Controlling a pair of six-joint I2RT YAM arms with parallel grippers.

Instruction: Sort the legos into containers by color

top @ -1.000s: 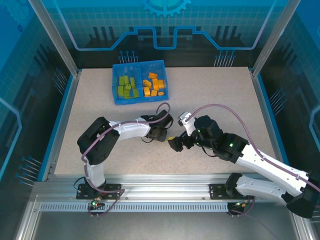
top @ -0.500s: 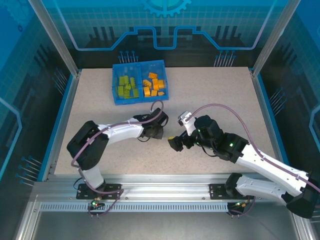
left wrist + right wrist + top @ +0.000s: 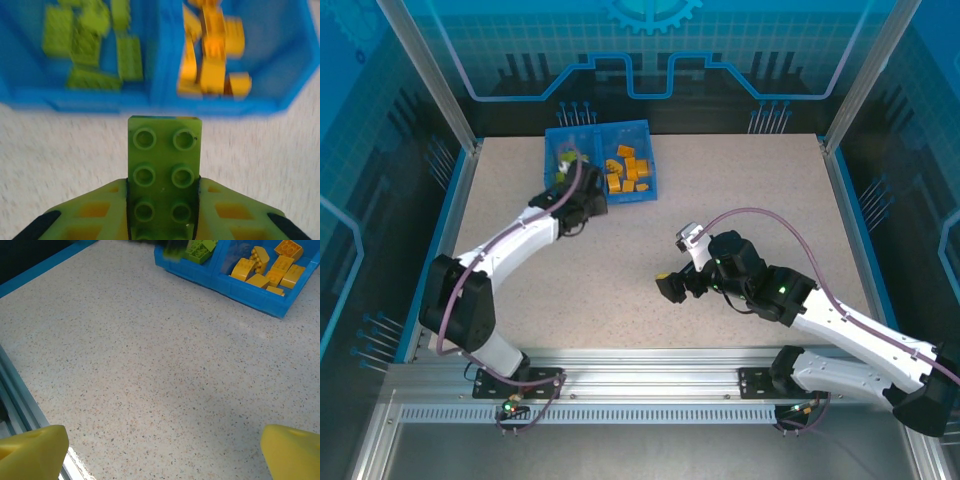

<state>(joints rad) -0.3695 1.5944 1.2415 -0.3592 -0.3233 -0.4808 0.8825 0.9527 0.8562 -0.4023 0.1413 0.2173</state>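
Clamping studded lime brick (image 3: 163, 165), speckled tabletop (image 3: 60, 150), blue plastic tray (image 3: 100, 104)

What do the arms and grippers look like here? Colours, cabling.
The left arm and right arm have white links, black joints and a loose purple cable along each. The fingers are yellow plastic. Small green lights glow on the right arm.
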